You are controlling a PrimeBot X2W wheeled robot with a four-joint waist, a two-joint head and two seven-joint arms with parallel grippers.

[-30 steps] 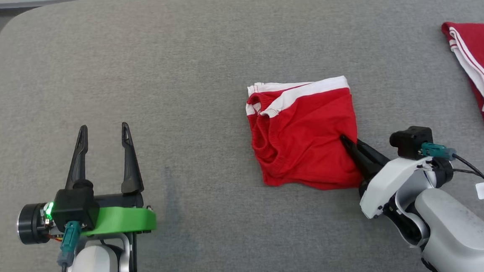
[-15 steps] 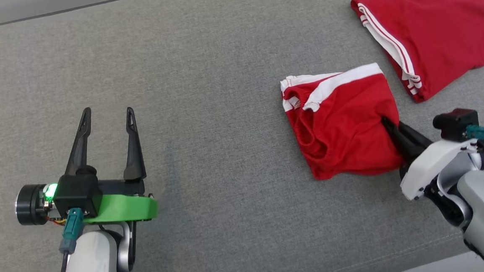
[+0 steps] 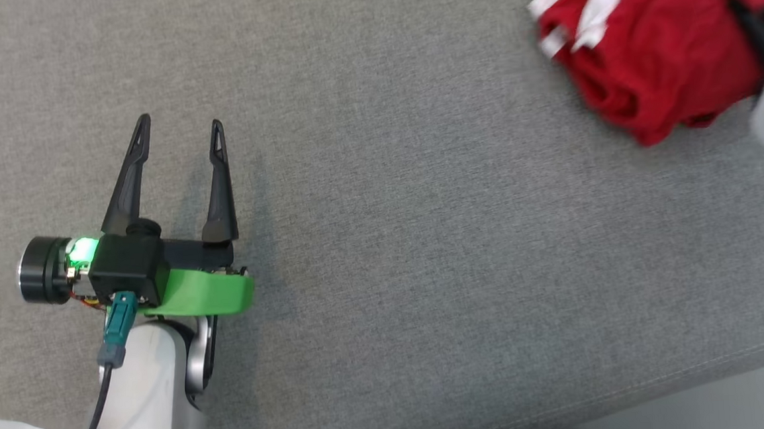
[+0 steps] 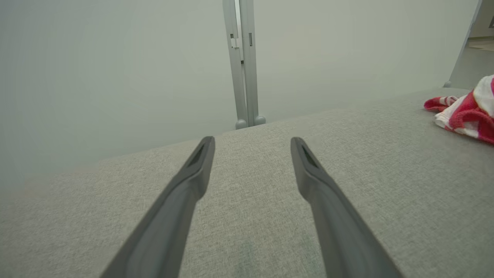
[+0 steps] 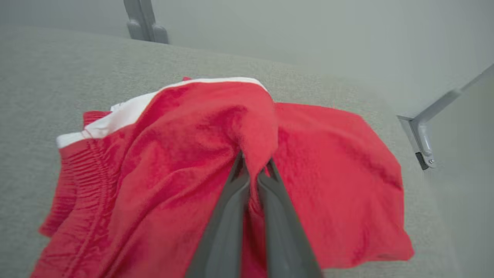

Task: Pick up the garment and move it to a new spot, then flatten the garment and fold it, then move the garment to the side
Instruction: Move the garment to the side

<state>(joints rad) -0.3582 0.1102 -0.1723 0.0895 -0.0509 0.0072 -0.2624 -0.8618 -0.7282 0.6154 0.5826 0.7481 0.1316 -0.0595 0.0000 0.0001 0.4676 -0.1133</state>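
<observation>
The garment (image 3: 651, 59), red with white bands, sits bunched at the top right of the grey padded surface (image 3: 421, 205). My right gripper (image 3: 737, 8) is shut on a fold at its right side. In the right wrist view the fingers (image 5: 231, 208) pinch a raised ridge of the garment (image 5: 173, 154), which drapes down to the left. My left gripper (image 3: 181, 124) hovers open and empty over bare grey surface at the lower left, far from the cloth. In the left wrist view its gripper (image 4: 251, 148) stands open, with the garment (image 4: 463, 112) at the right edge.
More red cloth (image 5: 339, 166) lies flat just right of the pinched fold; I cannot tell whether it is a separate piece. The surface's front edge (image 3: 632, 398) runs along the lower right. A metal post (image 4: 243, 77) stands beyond the far edge, and a bracket (image 5: 420, 143) at the right.
The head camera has swung, shifting the whole picture. My right gripper has carried the garment rightwards towards the other red cloth, and the garment is now bunched up. The left gripper stays open.
</observation>
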